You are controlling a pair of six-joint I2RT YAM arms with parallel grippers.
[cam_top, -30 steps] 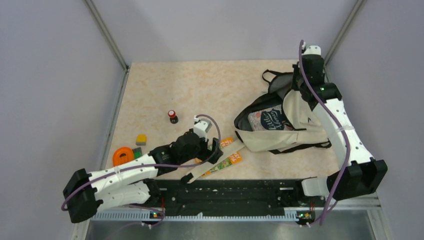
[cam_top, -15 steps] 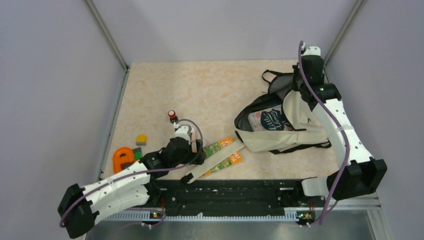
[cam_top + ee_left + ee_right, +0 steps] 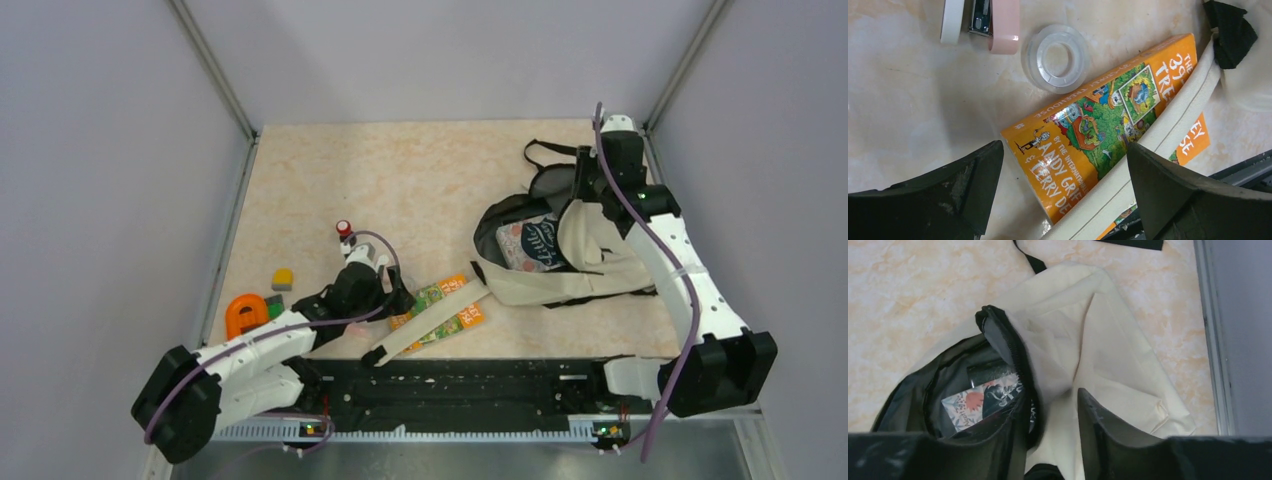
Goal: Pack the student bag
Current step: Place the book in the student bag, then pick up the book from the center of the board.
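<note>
The student bag (image 3: 590, 270) lies at the right of the table, cream with a black-lined mouth facing left. Inside the mouth sits a patterned book (image 3: 540, 245), which shows in the right wrist view too (image 3: 980, 402). My right gripper (image 3: 582, 195) hangs over the bag's upper rim. Its jaws (image 3: 1050, 395) stand slightly apart, open, with the black zipper rim (image 3: 1015, 360) and cream fabric between them. One orange book lies by the near edge under a cream strap (image 3: 430, 325). My left gripper (image 3: 1064, 150) is open wide just above the orange book (image 3: 1088, 125) and the strap (image 3: 1168, 135).
A clear tape roll (image 3: 1055, 57) and a pink-and-white stapler (image 3: 980, 20) lie beyond the orange book. At the left sit a red-capped bottle (image 3: 344, 230), a yellow block (image 3: 283, 278) and an orange tape dispenser (image 3: 245, 312). The grey wall (image 3: 1243, 340) runs close along the bag's right.
My left gripper swung left and now hovers low over the orange book. My right gripper dropped a little and its jaws parted; the bag's flap sagged inward.
</note>
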